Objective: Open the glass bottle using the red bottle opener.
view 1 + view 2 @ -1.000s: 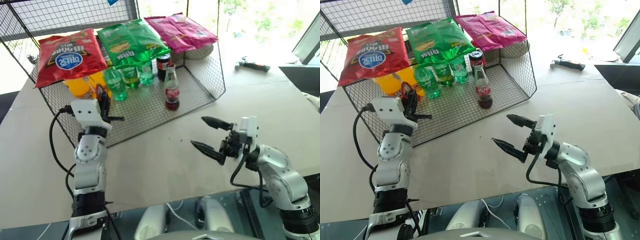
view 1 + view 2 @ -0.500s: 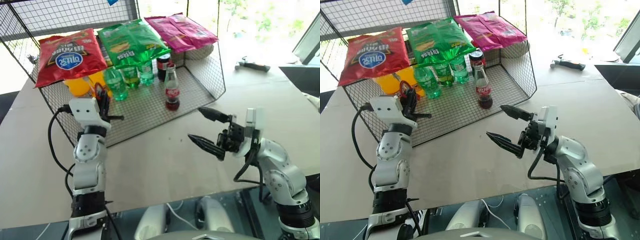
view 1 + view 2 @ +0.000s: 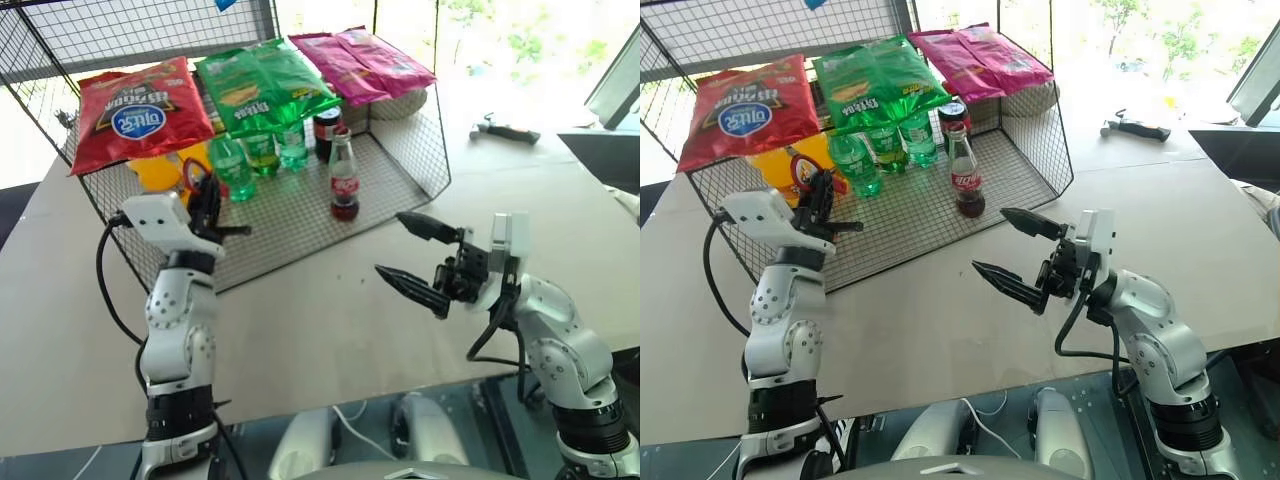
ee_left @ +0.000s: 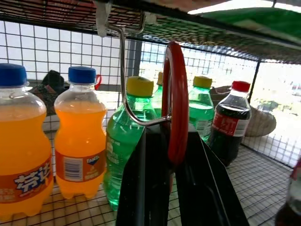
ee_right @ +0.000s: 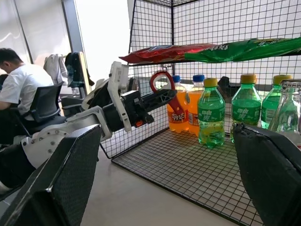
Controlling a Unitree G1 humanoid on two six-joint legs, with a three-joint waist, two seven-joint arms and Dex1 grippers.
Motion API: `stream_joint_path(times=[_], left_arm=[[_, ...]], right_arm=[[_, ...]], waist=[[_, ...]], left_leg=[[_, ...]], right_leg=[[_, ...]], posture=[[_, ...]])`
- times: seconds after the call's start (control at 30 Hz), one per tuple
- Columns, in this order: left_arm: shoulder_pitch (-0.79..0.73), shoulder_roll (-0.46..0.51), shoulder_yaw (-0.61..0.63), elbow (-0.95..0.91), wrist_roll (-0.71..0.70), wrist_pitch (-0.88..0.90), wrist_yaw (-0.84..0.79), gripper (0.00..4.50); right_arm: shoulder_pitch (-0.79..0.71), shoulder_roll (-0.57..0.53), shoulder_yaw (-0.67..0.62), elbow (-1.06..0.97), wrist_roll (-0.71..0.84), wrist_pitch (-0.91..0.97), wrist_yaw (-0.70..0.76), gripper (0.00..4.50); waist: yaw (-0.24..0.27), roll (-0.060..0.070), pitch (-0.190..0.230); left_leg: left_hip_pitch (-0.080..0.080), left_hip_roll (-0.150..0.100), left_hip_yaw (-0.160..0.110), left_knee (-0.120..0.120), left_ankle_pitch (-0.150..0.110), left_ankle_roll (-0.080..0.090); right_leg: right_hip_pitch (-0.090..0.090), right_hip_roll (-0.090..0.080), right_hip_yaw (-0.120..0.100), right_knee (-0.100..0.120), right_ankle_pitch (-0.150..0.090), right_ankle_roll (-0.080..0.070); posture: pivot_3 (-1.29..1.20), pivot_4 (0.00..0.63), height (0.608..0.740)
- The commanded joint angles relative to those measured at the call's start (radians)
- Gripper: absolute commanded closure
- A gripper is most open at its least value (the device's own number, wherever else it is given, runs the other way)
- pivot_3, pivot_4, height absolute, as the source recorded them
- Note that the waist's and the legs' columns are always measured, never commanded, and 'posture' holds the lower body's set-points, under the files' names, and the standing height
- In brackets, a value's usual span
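Left claw (image 3: 212, 203): fingers closed on the red bottle opener (image 4: 177, 101), ring head sticking out past the fingertips. It is held raised at the front edge of the wire rack (image 3: 420, 150).

Right claw (image 3: 408, 258): fingers spread wide, holding nothing. It hovers over the table (image 3: 300, 320), pointing toward the robot's left, in front of the rack's open side.

Glass bottle (image 3: 343, 178): upright on the rack's wire floor, near the front, cap on, dark liquid low inside. It is apart from both claws.

Behind it: a short dark bottle with red cap (image 3: 326, 128), 3 green plastic bottles (image 3: 263, 152) and orange soda bottles (image 4: 80, 134).

Snack bags lie on top of the rack: red (image 3: 130, 105), green (image 3: 262, 80), pink (image 3: 365, 62).

A person (image 5: 19, 92) sits in the background of the right wrist view.
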Motion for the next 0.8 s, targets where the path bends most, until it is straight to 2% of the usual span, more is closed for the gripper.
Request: stream_joint_path(times=[0.03,0.3,0.43,0.63,0.8], left_arm=[[0.003,-0.017,0.021,-0.069,-0.11,0.038,-0.021,4.47],[0.057,-0.06,-0.038,-0.128,-0.355,0.195,-0.124,4.47],[0.082,-0.053,-0.087,-0.166,-0.551,0.348,-0.207,4.47],[0.088,0.015,-0.131,-0.152,-0.774,0.567,-0.321,4.47],[0.058,0.072,-0.145,-0.112,-0.833,0.664,-0.386,4.47]], right_arm=[[-0.016,0.003,-0.007,-0.017,0.0,-0.021,0.001,0.0],[-0.03,-0.001,-0.008,0.012,-0.05,-0.015,-0.035,0.0],[-0.061,-0.03,0.008,0.026,-0.11,0.071,-0.111,0.0],[-0.146,-0.113,0.031,0.037,-0.076,0.372,-0.179,0.0],[-0.239,-0.155,0.003,0.046,0.129,0.629,-0.114,0.0]], waist=[[0.0,0.0,0.0],[0.0,0.0,0.0],[-0.001,0.0,0.0],[-0.003,0.0,0.0],[-0.003,0.0,0.0]], left_leg=[[0.0,0.0,0.0,0.0,0.0,0.0],[0.001,0.0,0.0,0.0,0.0,0.0],[0.001,0.0,0.001,0.001,0.0,0.0],[0.001,0.0,0.001,0.001,0.0,0.0],[0.002,0.0,0.001,0.001,0.0,0.0]], right_leg=[[0.0,0.0,0.0,0.0,0.0,0.0],[0.0,0.001,0.001,0.001,0.0,0.0],[0.0,0.001,0.002,0.001,0.0,0.0],[0.0,0.002,0.003,0.002,-0.001,-0.001],[0.0,0.003,0.003,0.002,-0.001,-0.002]], posture=[[0.0,0.15,0.735],[0.0,0.15,0.735],[0.0,0.15,0.735],[0.0,0.15,0.735],[0.0,0.15,0.735]])
